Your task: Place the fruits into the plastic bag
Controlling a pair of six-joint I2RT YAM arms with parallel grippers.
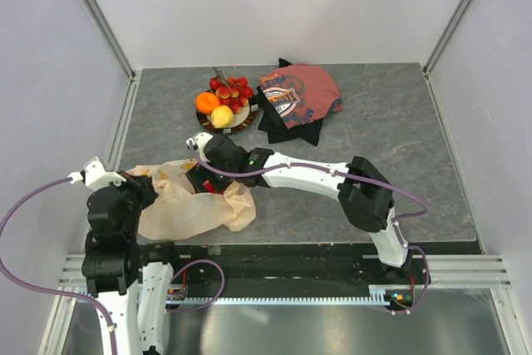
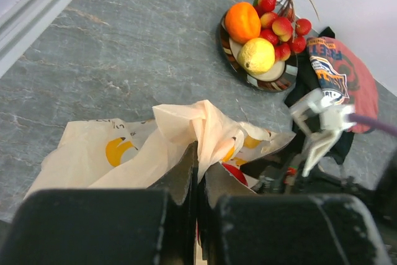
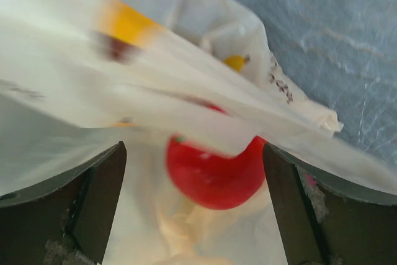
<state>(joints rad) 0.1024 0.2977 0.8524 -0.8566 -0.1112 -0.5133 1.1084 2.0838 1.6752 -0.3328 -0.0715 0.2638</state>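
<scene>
1. Left pincer (image 2: 198, 156): jaws shut tight on a raised fold of the plastic bag (image 2: 124, 150), with only the thin film between them. The pinched edge is held up off the table (image 2: 124, 41).
2. Right pincer (image 3: 193, 150): jaws spread wide inside the bag's mouth, gripping nothing.
3. Red apple (image 3: 214, 175): inside the bag, lying between my right fingers (image 3: 93, 203). It is clear of one finger and close against the other; I cannot tell whether it touches. A fold of the bag veils its top.
4. Plastic bag, general: crinkled, cream-white with yellow prints, at the near left of the table just ahead of my left arm. Its opening faces my right arm.
5. Plate (image 2: 268, 85): dark rim, cream centre, at the far side of the table, well apart from the bag.
6. On the plate: orange (image 2: 242, 22), yellow pear-like fruit (image 2: 257, 55) and small red berries (image 2: 282, 26) on a stem, all crowded together.
7. Cloth (image 2: 338, 76): red and black, printed, folded, just beside the plate.
</scene>
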